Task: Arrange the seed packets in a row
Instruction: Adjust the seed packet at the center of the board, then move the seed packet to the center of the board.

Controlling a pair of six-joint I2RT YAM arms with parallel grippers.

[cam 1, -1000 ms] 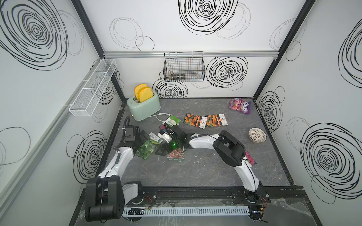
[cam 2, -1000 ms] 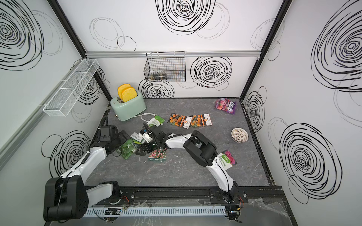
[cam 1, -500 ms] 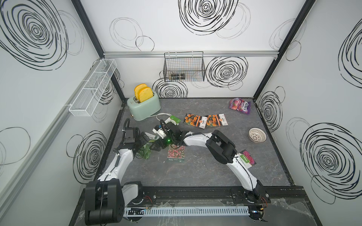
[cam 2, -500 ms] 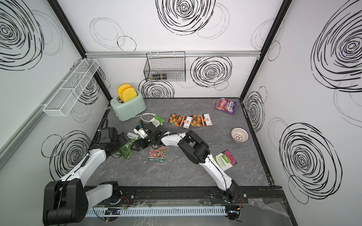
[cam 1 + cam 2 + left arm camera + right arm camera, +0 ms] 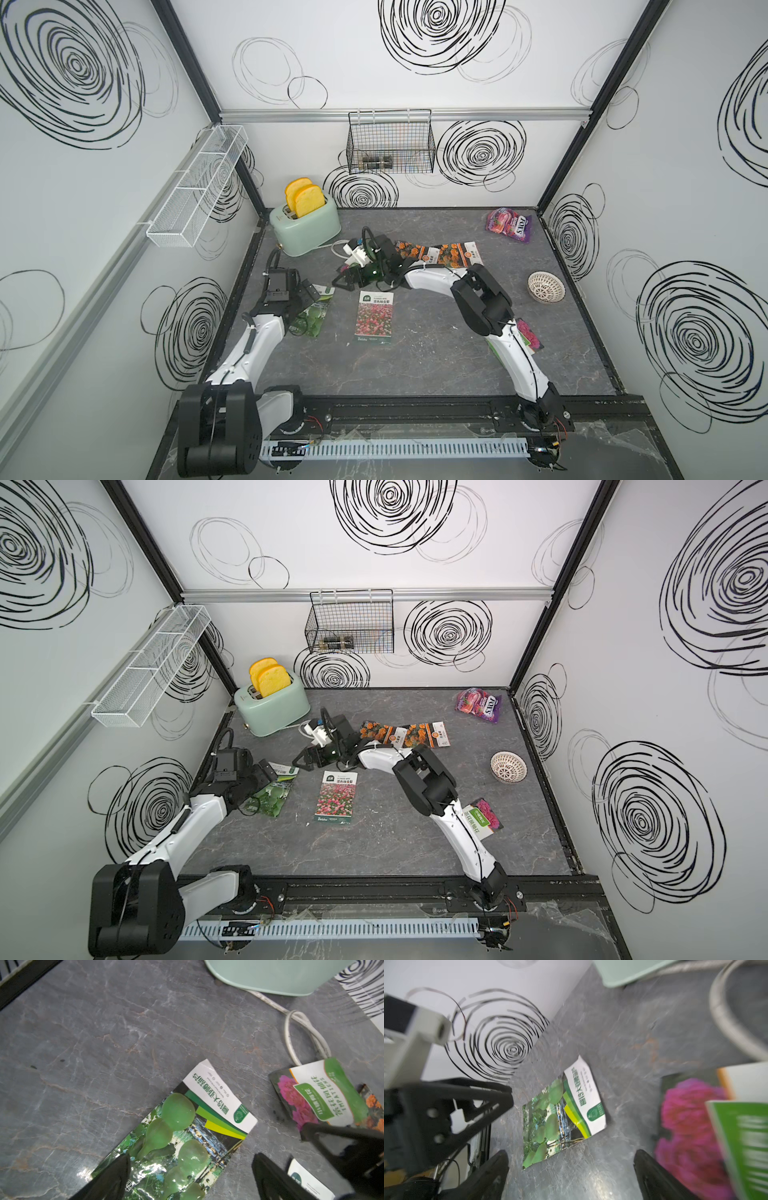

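A dark green leafy seed packet lies at the left. My left gripper hovers open over its near end, one finger above it, the other above bare table. My right gripper is open and empty over the table behind a pink flower-field packet. An IMPATIENS packet lies beside the right gripper, hidden under that wrist in both top views. Two orange marigold packets lie at the back. Another IMPATIENS packet lies by the right forearm.
A mint toaster holding two toast slices stands at the back left, its white cord looping toward the IMPATIENS packet. A purple candy bag and a small white bowl sit at the right. A wire basket hangs on the back wall.
My right gripper has drawn back from over the pink flower-field packet toward the rear, leaving the packet fully uncovered on the table. The left arm and green packet have barely moved.
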